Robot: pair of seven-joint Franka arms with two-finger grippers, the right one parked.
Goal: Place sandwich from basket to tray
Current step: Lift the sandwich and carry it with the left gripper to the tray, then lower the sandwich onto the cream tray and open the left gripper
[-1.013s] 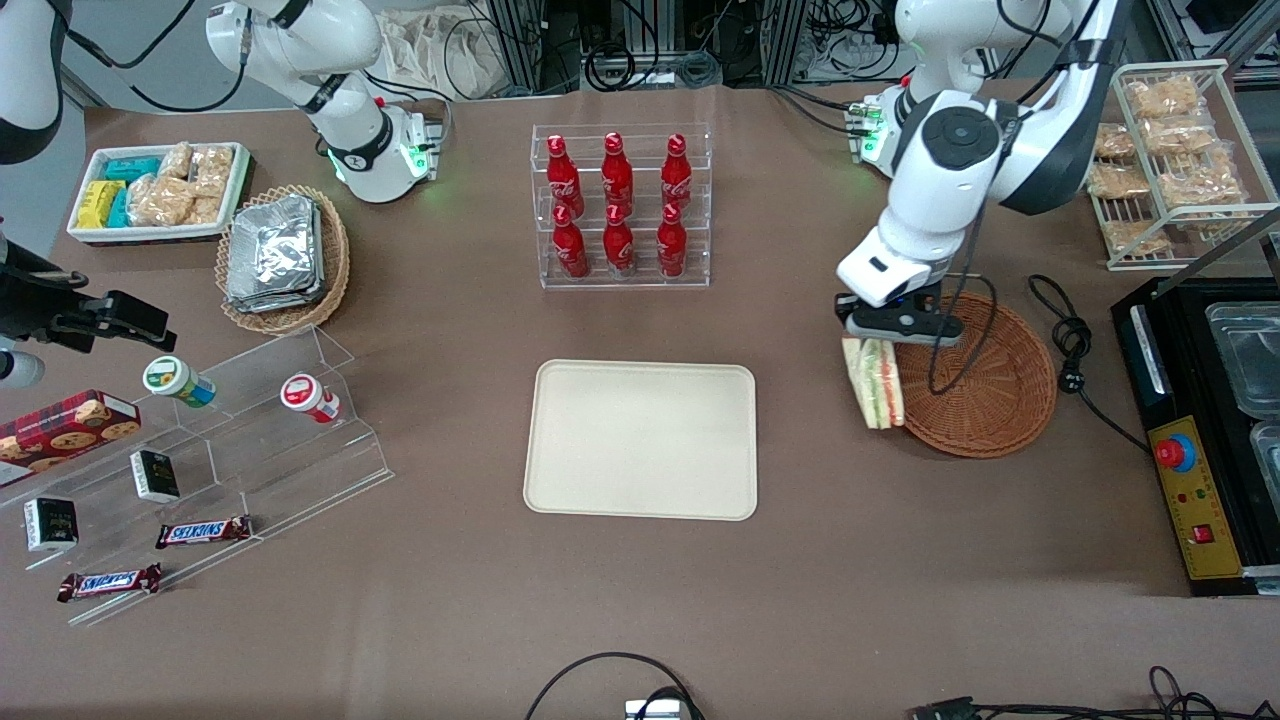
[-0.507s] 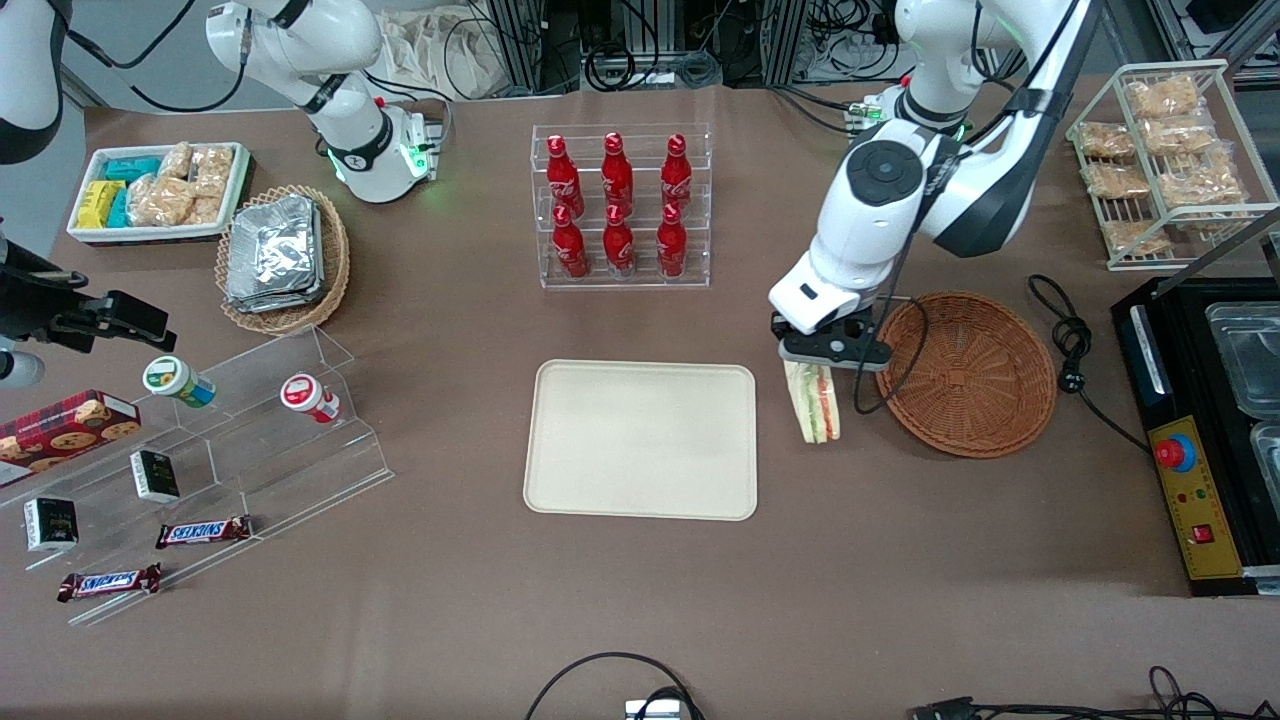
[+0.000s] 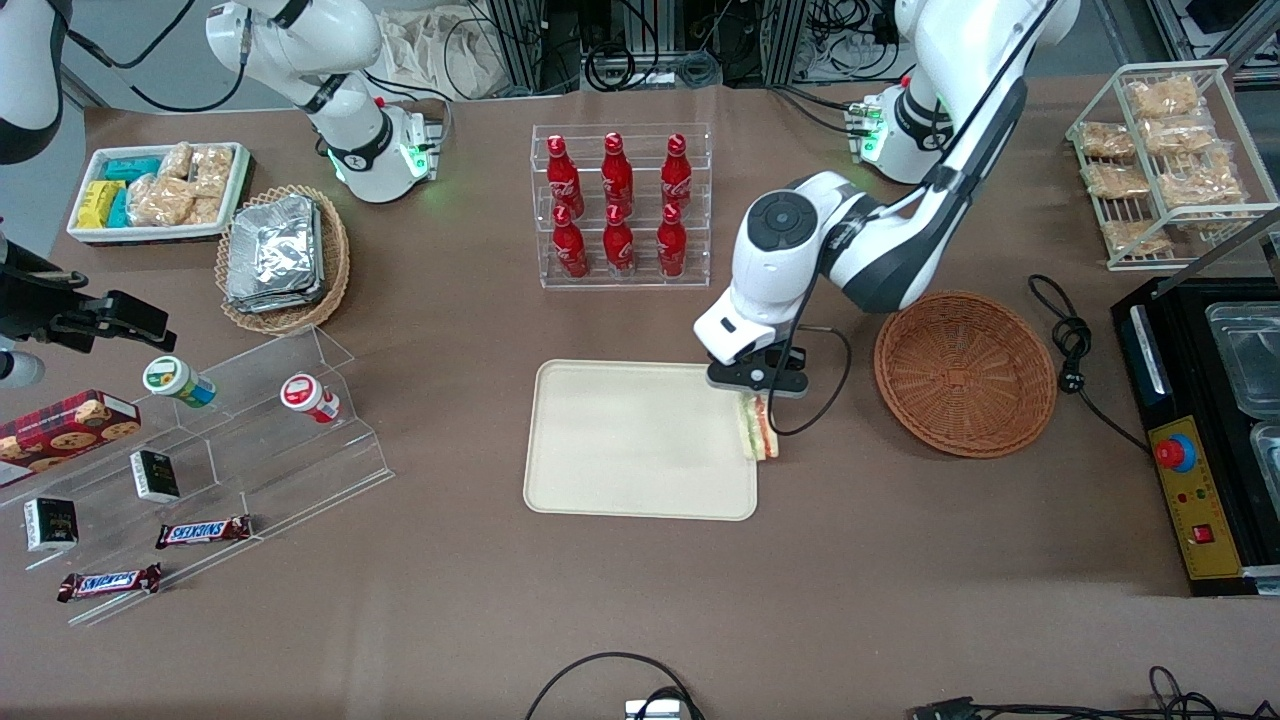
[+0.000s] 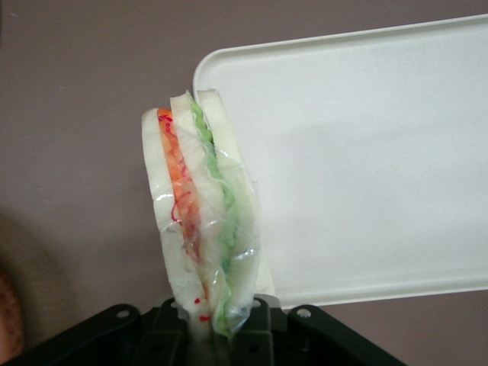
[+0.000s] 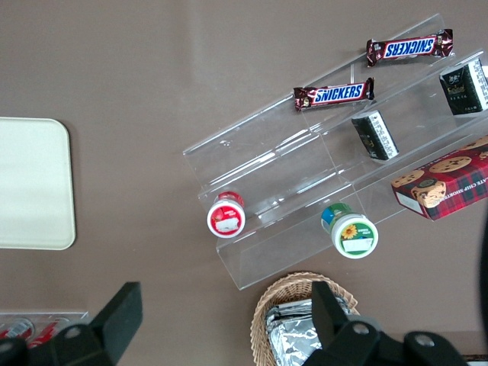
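Observation:
My left gripper (image 3: 757,392) is shut on the sandwich (image 3: 758,428), a clear-wrapped wedge of pale bread with orange-red and green filling. It hangs from the jaws above the edge of the cream-beige tray (image 3: 620,450) that faces the basket. In the left wrist view the sandwich (image 4: 200,213) hangs over the tray's rounded corner (image 4: 358,145), and the gripper (image 4: 213,328) pinches its wrapped end. The reddish-brown wicker basket (image 3: 965,372) stands empty on the table toward the working arm's end. The tray also shows in the right wrist view (image 5: 30,183).
A clear rack of red bottles (image 3: 620,205) stands farther from the camera than the tray. A black cable (image 3: 1075,355) and a black machine (image 3: 1200,430) lie beside the basket. A wire rack of snack bags (image 3: 1165,160), a foil-pack basket (image 3: 282,255) and clear shelves (image 3: 230,450) flank the table.
My gripper has carried the sandwich from the basket's rim sideways across the table to above the tray's edge. The basket is now uncovered and empty.

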